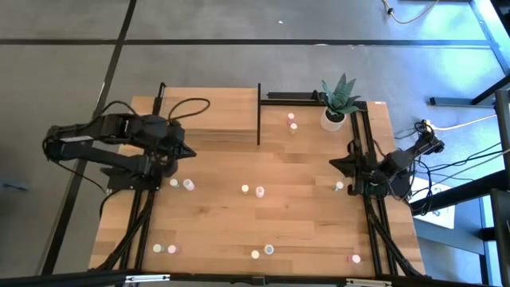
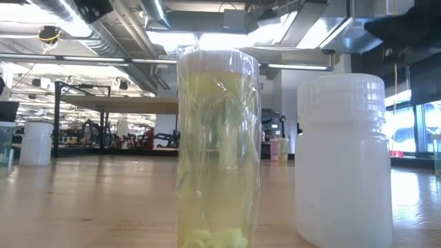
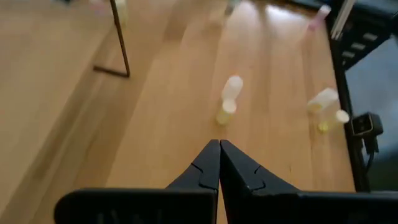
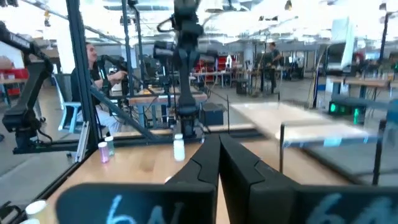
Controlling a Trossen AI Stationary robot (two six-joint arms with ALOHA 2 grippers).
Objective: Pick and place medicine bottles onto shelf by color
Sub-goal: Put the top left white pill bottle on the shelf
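Our left claw [image 1: 188, 153] and right claw [image 1: 335, 165] sit pressed together, empty; two medicine bottles [image 1: 292, 122] stand beside the shelf [image 1: 307, 135], upper middle, others scattered across the tabletop [image 1: 303, 215].

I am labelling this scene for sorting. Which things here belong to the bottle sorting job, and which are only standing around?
For the job:
- medicine bottles, scattered over the table
- shelf, holding no bottles yet
- left gripper and right gripper, both shut, empty

Standing around:
- potted plant
- cables beside the table
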